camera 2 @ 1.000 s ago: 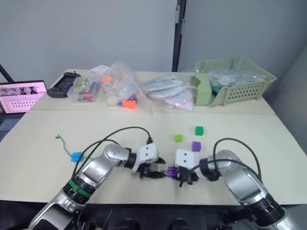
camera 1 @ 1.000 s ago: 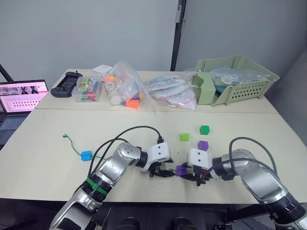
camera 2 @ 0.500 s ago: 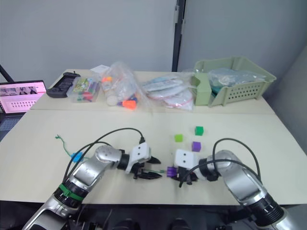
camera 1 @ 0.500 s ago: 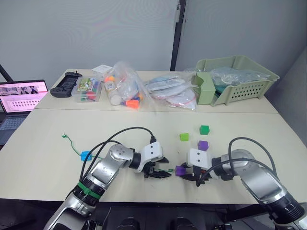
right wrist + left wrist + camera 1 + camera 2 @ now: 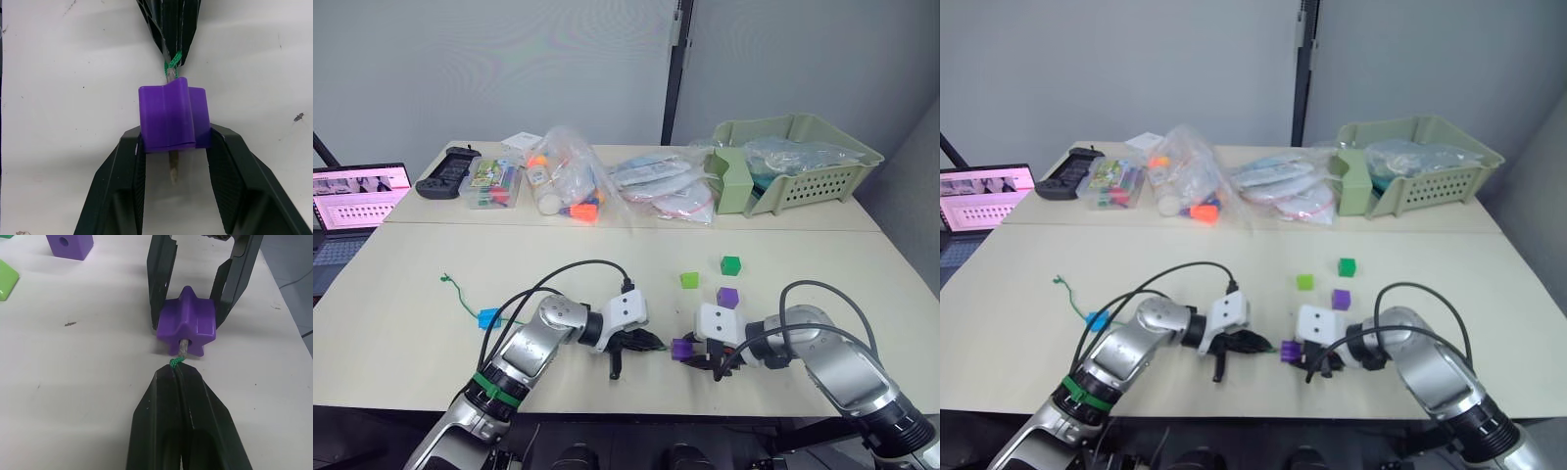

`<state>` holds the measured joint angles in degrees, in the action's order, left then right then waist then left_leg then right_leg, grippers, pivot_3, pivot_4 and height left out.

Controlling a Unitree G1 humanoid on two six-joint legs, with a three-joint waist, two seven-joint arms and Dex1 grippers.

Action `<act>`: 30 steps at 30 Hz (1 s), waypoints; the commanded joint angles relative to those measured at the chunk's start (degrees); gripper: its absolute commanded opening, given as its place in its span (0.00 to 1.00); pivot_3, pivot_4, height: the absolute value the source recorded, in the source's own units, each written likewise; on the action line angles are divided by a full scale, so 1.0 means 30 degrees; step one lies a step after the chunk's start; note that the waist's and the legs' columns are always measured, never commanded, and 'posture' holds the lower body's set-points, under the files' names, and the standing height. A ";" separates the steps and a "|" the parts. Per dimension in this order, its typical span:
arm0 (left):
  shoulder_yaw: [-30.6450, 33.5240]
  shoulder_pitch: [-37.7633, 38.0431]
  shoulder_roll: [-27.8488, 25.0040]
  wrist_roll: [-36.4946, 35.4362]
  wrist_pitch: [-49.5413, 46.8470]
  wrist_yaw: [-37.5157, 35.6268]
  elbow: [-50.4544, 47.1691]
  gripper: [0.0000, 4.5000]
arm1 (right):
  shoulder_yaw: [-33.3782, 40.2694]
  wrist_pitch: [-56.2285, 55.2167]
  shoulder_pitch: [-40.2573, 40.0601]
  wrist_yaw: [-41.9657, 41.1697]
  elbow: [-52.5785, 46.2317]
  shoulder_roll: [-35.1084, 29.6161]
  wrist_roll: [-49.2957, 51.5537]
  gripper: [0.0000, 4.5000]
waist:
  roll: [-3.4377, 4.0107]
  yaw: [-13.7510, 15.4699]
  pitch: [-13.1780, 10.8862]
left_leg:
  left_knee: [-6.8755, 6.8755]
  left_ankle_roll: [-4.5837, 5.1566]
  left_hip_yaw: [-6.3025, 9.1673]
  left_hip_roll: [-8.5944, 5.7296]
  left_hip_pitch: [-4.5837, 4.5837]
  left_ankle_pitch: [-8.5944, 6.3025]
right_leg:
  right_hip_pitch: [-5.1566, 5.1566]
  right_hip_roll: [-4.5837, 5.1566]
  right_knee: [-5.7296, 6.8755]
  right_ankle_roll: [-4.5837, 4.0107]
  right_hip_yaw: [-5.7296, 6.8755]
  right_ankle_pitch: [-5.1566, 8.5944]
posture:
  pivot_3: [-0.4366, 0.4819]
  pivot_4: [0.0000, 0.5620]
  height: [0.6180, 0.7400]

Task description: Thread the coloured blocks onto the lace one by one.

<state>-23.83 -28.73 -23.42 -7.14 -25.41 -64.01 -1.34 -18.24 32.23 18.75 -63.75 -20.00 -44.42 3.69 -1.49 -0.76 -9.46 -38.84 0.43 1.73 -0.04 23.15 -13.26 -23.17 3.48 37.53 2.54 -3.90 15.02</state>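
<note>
My right gripper (image 5: pixel 173 142) is shut on a purple block (image 5: pixel 681 347) low over the table's front. The lace's pale tip (image 5: pixel 183 347) passes through the block's hole and sticks out on the far side (image 5: pixel 172 169). My left gripper (image 5: pixel 174 372) is shut on the green lace (image 5: pixel 176 361) just behind that tip, a short gap from the block. The cord trails left to a blue block (image 5: pixel 489 317) and ends in a knot (image 5: pixel 445 278). A light green block (image 5: pixel 689 280), a dark green block (image 5: pixel 731 264) and a second purple block (image 5: pixel 727 298) lie loose behind the right gripper.
Along the back of the table stand a green basket (image 5: pixel 793 162), clear bags of toys (image 5: pixel 568 186), a clear box (image 5: pixel 494 183) and a black controller (image 5: pixel 448 171). A laptop (image 5: pixel 352 196) sits at the far left. Black cables loop over both arms.
My left gripper drew back a little from the purple block, then closed its fingers on the lace. The right gripper has kept still with the block.
</note>
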 commanded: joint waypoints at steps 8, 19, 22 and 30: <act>-0.1284 -0.1026 0.1026 0.0353 0.0134 0.0181 0.0027 0.00 | -0.0098 0.0149 0.0193 -0.0114 -0.0514 0.0021 0.0395 0.29 | -0.0001 0.0005 0.0000 | 0.0000 0.0000 -0.0012 -0.0001 0.0001 0.0000 | 0.0000 -0.0002 0.0000 0.0000 0.0000 0.0000 | 0.48 0.27 1.00; -0.0276 -0.1167 0.0166 -0.0154 0.0436 -0.0275 -0.0358 0.31 | -0.0078 0.0211 0.0091 -0.0030 -0.0526 -0.0049 0.0335 0.29 | 0.0000 0.0005 0.0000 | 0.0002 0.0000 -0.0007 -0.0001 0.0000 0.0000 | 0.0000 -0.0002 -0.0004 0.0000 0.0001 0.0000 | 0.48 0.27 1.00; -0.0261 -0.1130 -0.0232 -0.0303 0.0413 -0.0561 -0.0761 0.54 | -0.0075 0.0530 0.0113 -0.0084 -0.0568 -0.0066 0.0453 0.29 | -0.0001 0.0005 0.0000 | 0.0002 0.0000 -0.0003 -0.0001 0.0001 0.0000 | 0.0001 -0.0002 -0.0005 0.0000 0.0001 0.0000 | 0.48 0.27 1.00; -0.1422 -0.1703 0.0596 0.0461 0.1156 -0.0481 -0.0033 0.84 | 0.1207 0.1022 -0.0070 0.0028 -0.1353 -0.0534 0.1447 0.90 | -0.0001 0.0086 -0.0001 | -0.0006 0.0000 -0.0006 -0.0008 0.0013 0.0000 | 0.0002 0.0004 -0.0009 0.0001 0.0001 0.0000 | 0.48 0.27 1.00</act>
<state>-27.13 -32.51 -22.64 -6.55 -23.64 -65.77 -1.16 -17.12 34.53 18.70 -63.46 -21.43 -44.69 6.14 -1.49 -0.50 -9.46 -38.86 0.43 1.70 -0.07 23.19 -13.26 -23.17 3.49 37.50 2.54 -3.90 15.02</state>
